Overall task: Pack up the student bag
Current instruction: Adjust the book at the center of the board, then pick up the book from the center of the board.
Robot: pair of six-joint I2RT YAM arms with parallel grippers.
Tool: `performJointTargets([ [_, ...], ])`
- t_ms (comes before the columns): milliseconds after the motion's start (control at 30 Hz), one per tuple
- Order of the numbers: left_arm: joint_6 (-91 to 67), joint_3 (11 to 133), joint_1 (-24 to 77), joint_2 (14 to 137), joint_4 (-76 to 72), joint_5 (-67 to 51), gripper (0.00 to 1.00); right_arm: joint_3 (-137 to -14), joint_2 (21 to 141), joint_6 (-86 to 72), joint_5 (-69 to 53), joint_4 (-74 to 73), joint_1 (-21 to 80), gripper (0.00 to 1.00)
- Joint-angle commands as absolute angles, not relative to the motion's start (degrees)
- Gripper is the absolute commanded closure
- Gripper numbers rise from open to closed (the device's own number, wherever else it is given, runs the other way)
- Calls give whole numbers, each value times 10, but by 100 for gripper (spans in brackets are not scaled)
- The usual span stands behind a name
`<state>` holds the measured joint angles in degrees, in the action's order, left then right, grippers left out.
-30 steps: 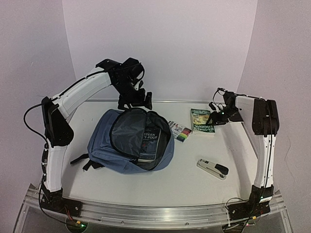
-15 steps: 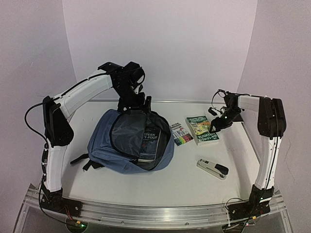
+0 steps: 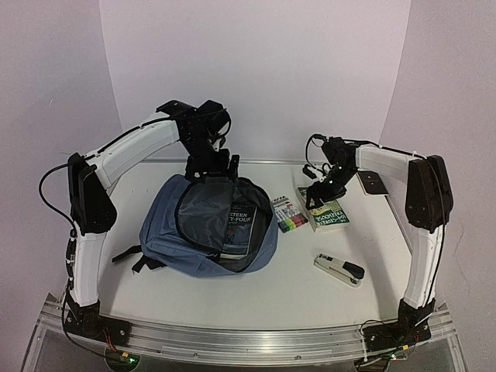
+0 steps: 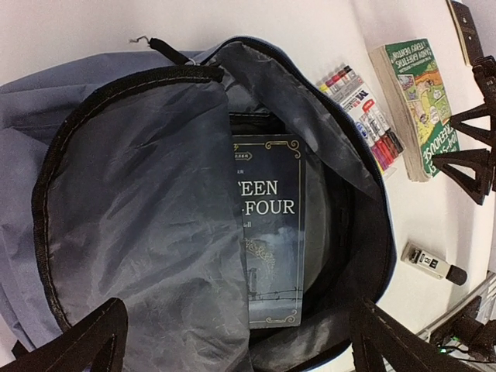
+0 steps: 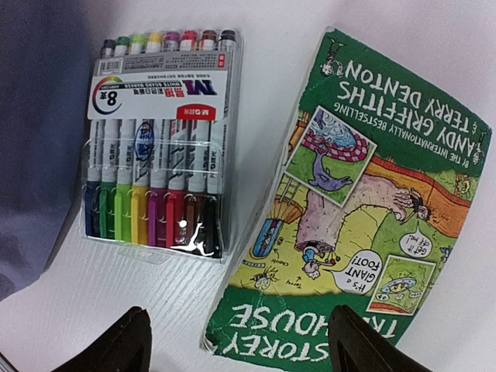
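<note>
The soft slate-blue fabric backpack (image 3: 167,232) lies unzipped left of centre, with the left gripper (image 4: 236,318) spread wide above its mouth. The right gripper (image 5: 236,341), jaws spread and empty, hangs over the green illustrated paperback (image 5: 364,194). That looks like the next thing in, and it will need a lowered pinch.

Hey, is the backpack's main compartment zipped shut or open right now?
Open. The student bag lies flat with its zippered mouth spread wide, showing grey lining and a dark book inside.

student bag (image 3: 167,232): 1 | books (image 3: 242,225) (image 3: 331,216): 2 | marker pack (image 3: 288,213): 1 | stapler (image 3: 339,269): 1
</note>
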<state>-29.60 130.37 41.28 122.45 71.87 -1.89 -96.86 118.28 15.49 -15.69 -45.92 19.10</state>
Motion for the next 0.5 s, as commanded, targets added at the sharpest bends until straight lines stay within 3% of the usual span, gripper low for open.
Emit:
performJointTargets([
  [0,-300,1285,413,1173,712,-5,0,-975,1214,109,-119,-435,198,23],
  [100,-303,1283,413,1170,714,-5,0,-971,1240,102,-76,-421,207,26],
  [233,-306,1276,413,1165,713,15,0,-964,1270,99,-32,-403,216,42],
  [467,-306,1268,413,1160,712,24,0,-920,1301,94,54,-371,240,39],
])
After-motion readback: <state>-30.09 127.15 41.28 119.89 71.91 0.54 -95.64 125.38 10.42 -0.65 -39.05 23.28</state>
